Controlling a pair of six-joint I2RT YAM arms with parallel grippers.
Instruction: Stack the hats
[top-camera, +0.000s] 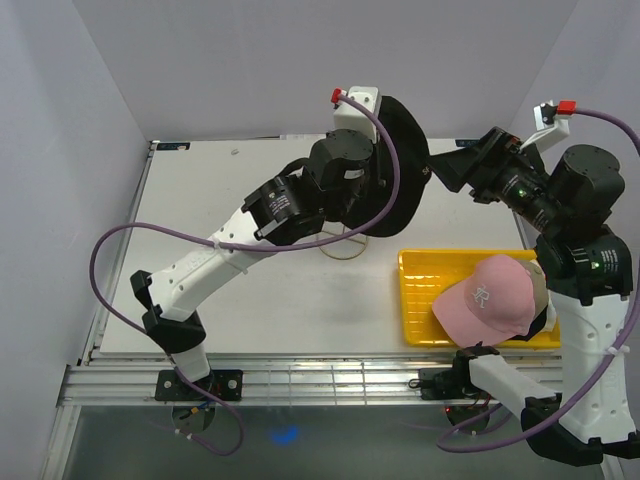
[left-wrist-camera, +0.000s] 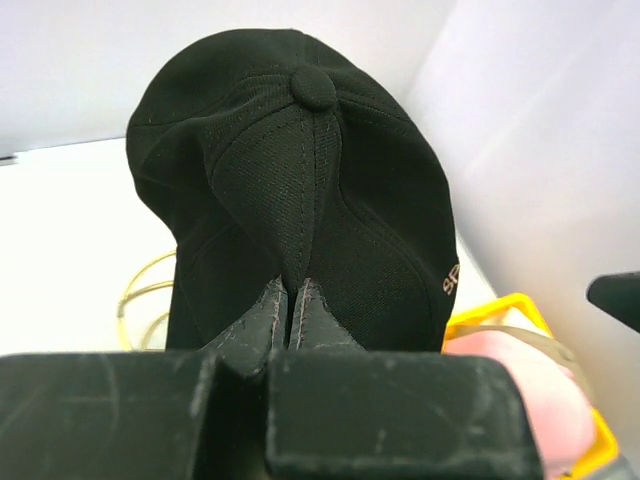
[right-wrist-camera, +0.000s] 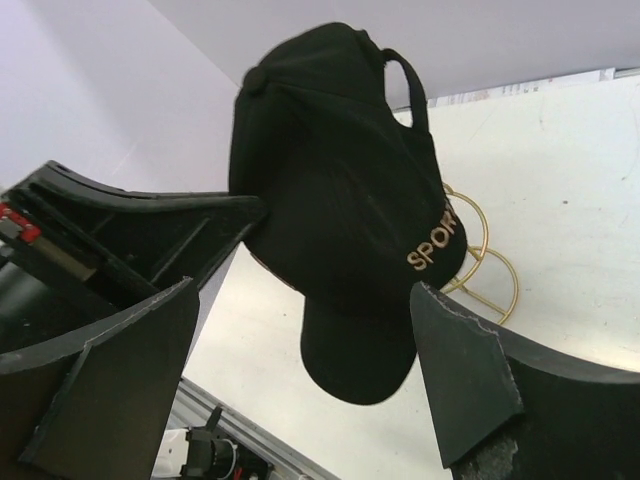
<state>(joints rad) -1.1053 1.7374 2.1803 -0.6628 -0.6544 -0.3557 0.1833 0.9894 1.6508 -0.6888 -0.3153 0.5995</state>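
Observation:
My left gripper (left-wrist-camera: 294, 285) is shut on a fold of the black cap's (left-wrist-camera: 300, 180) crown and holds it up in the air at the back middle of the table (top-camera: 408, 165). My right gripper (right-wrist-camera: 300, 340) is open, its fingers just short of the black cap; it shows at the back right in the top view (top-camera: 455, 170). The pink cap (top-camera: 490, 297) lies on top of a tan cap (top-camera: 538, 285) in the yellow tray (top-camera: 420, 300). No white cap is in view.
A gold wire stand (top-camera: 348, 243) sits on the table under the left arm and shows behind the cap in the right wrist view (right-wrist-camera: 480, 265). White walls close in the back and both sides. The table's metal rail runs along the near edge.

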